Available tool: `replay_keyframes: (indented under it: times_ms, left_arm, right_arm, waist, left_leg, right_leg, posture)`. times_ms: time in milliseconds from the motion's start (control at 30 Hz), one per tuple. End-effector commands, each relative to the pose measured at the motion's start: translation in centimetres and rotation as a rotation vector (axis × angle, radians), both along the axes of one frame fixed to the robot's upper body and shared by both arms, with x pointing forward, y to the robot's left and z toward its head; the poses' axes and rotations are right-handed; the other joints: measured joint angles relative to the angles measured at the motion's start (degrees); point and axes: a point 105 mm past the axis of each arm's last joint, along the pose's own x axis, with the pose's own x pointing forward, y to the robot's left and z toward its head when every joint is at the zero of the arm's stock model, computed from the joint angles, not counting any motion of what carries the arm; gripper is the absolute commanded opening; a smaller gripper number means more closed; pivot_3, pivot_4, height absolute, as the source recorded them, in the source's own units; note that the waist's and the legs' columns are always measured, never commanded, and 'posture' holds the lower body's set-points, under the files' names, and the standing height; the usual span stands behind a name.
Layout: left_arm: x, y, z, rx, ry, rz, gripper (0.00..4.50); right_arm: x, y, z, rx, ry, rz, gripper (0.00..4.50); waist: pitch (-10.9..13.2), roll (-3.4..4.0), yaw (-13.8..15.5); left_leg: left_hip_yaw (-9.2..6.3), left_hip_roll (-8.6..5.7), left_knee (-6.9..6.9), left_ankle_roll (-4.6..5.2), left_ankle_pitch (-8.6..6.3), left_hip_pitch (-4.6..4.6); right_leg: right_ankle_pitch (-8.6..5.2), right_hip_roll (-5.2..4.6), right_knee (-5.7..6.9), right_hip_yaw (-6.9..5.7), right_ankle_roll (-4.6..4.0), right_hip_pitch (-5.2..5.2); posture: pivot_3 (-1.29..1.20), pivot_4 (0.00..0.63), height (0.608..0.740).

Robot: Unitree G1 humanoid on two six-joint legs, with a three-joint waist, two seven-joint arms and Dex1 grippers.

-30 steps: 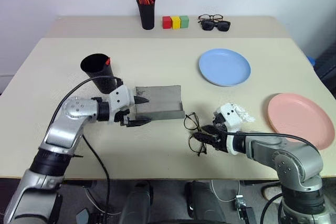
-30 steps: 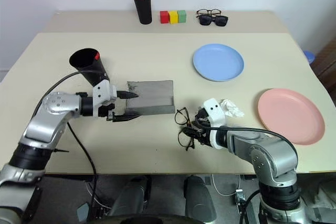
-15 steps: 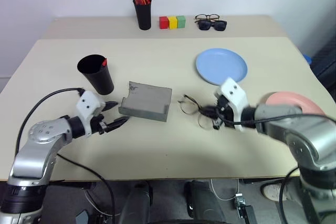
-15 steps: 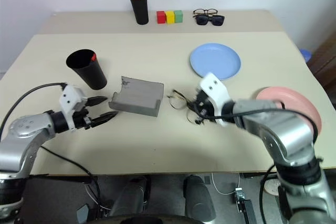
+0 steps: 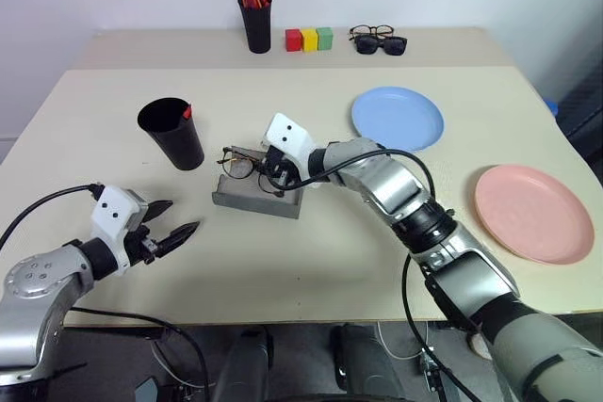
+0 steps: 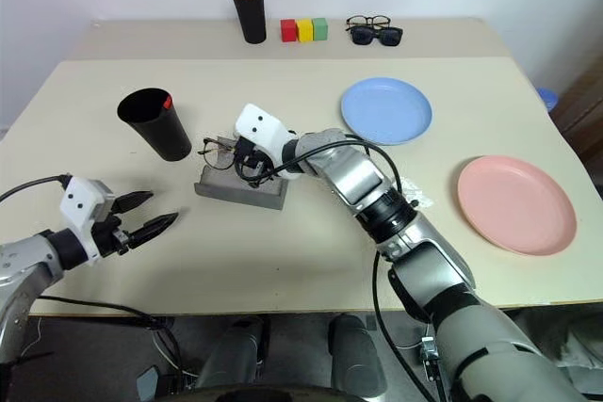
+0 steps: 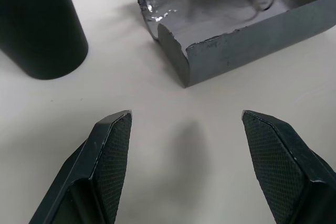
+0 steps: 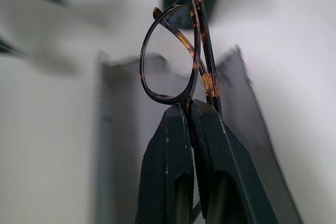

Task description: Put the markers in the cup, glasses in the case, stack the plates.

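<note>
Beige rectangular table (image 5: pixel 311 270) seen from the robot's head. Right gripper (image 5: pixel 274 168), reaching in from the 3 o'clock side toward the centre, has its jaws pinched tight on the thin dark-framed glasses with clear round lenses (image 5: pixel 239 163), gripping the frame where the two lenses meet; the glasses hang just above the open grey hinged case (image 5: pixel 256 197), at its 12 o'clock edge. In the right wrist view the fingers (image 8: pixel 173 145) meet flush around the frame.

Left gripper (image 5: pixel 168 230), low at 8 o'clock, holds nothing; its jaws stand wide apart, pointing toward the case, with bare table between the fingertips (image 7: pixel 113 145).

Wide black tapered plastic cup (image 5: pixel 172 133), at 10 o'clock of the case, stands upright with the red tip of a marker (image 5: pixel 187 111) showing at its rim.

Light blue round plate (image 5: pixel 398 119) lies at 2 o'clock of the case; salmon pink round plate (image 5: pixel 535 212) lies well apart from it, near the 3 o'clock table edge. The plates are not stacked.

Along the 12 o'clock edge: narrow black holder of orange-red markers (image 5: pixel 256 10), three coloured blocks (image 5: pixel 309 40), black sunglasses (image 5: pixel 381 41).
</note>
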Motion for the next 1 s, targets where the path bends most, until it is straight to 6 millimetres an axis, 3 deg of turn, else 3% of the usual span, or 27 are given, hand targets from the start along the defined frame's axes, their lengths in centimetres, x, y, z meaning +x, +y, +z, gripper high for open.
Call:
replay_keyframes:
  times_ms: [33,133,233,433,467,533,633,700,833,1000]
  left_arm:
    - [-0.1,-0.3,1.4,0.009,-0.056,-0.002,3.43]
    - [0.1,-0.5,1.6,0.012,-0.061,-0.008,3.43]
    - [0.6,-0.6,2.0,0.016,-0.07,-0.016,3.43]
    - [2.2,-1.7,3.3,-0.005,-0.117,-0.08,3.43]
    - [2.8,-2.0,3.8,-0.027,-0.13,-0.086,3.17]
    - [3.8,-2.9,4.8,-0.076,-0.148,-0.108,2.52]
    - [5.7,-5.8,6.3,-0.122,-0.167,-0.188,1.07]
    - [6.9,-7.8,7.0,-0.147,-0.15,-0.239,1.07]
    - [10.6,-13.8,8.1,-0.11,-0.152,-0.359,1.07]
    - [14.6,-15.2,5.8,0.016,-0.016,-0.333,1.07]
  right_arm:
    - [-1.3,0.0,-0.2,-0.025,-0.008,0.071,0.02]
    - [-2.7,-0.6,-1.0,-0.043,0.046,0.102,0.02]
    - [-3.4,-0.8,-0.6,-0.024,0.076,0.097,0.02]
    - [-3.3,-1.0,0.0,-0.017,0.072,0.061,0.02]
    - [-3.3,-0.9,0.2,-0.015,0.066,0.063,0.65]
    - [-3.2,-0.9,0.8,0.0,0.048,0.065,1.44]
    - [-3.5,-1.2,2.3,0.036,-0.027,0.079,2.95]
    - [-4.0,-1.7,3.0,0.049,-0.073,0.102,2.95]
    - [-5.6,-5.0,3.5,0.071,-0.143,0.098,2.95]
    - [-7.1,-8.0,2.6,0.068,-0.146,0.032,2.95]
  waist:
    - [0.0,0.0,-0.1]
    - [0.01,0.02,-0.32]
    - [0.01,0.01,-0.47]
    - [0.0,0.01,-0.42]
    - [0.0,0.01,-0.33]
    - [0.0,0.0,-0.2]
    - [0.0,0.0,-0.15]
    - [-0.01,-0.03,0.07]
    - [-0.02,-0.08,1.28]
    - [0.0,-0.05,-0.04]
  left_leg:
    - [0.0,0.0,-0.01,0.0,0.0,0.0]
    - [-0.03,0.02,-0.07,0.0,0.0,0.02]
    - [-0.03,0.03,-0.06,0.0,0.0,0.04]
    - [-0.02,0.03,-0.04,0.0,0.0,0.05]
    - [-0.02,0.02,-0.04,0.0,0.0,0.04]
    - [-0.03,0.01,-0.02,0.0,0.0,0.03]
    - [-0.04,0.0,0.02,0.0,0.0,0.02]
    - [-0.09,-0.05,0.04,0.0,0.0,0.0]
    - [-0.13,-0.12,0.06,0.0,0.0,-0.01]
    - [-0.07,-0.15,0.04,0.01,0.0,-0.02]
  right_leg:
    - [0.0,0.0,0.0,0.0,0.0,-0.01]
    - [-0.01,0.03,0.01,-0.01,-0.01,-0.02]
    - [-0.01,0.05,0.03,0.0,-0.01,-0.02]
    - [-0.01,0.07,0.03,0.0,-0.01,-0.01]
    - [-0.01,0.06,0.03,-0.01,-0.01,-0.01]
    - [0.0,0.06,0.02,-0.01,0.0,0.0]
    - [0.01,0.05,0.03,-0.01,0.02,0.01]
    - [0.01,0.04,0.05,-0.04,0.04,0.03]
    - [0.03,0.0,-0.01,-0.08,0.14,0.12]
    - [0.02,-0.02,0.01,-0.01,0.18,0.04]
  posture:
    - [0.0,0.15,0.74]
    - [0.0,0.15,0.74]
    - [0.0,0.15,0.74]
    - [0.0,0.15,0.74]
    - [0.0,0.15,0.74]
    - [0.0,0.15,0.74]
    - [0.0,0.15,0.74]
    - [0.0,0.15,0.74]
    - [0.0,0.15,0.74]
    - [0.0,0.15,0.74]
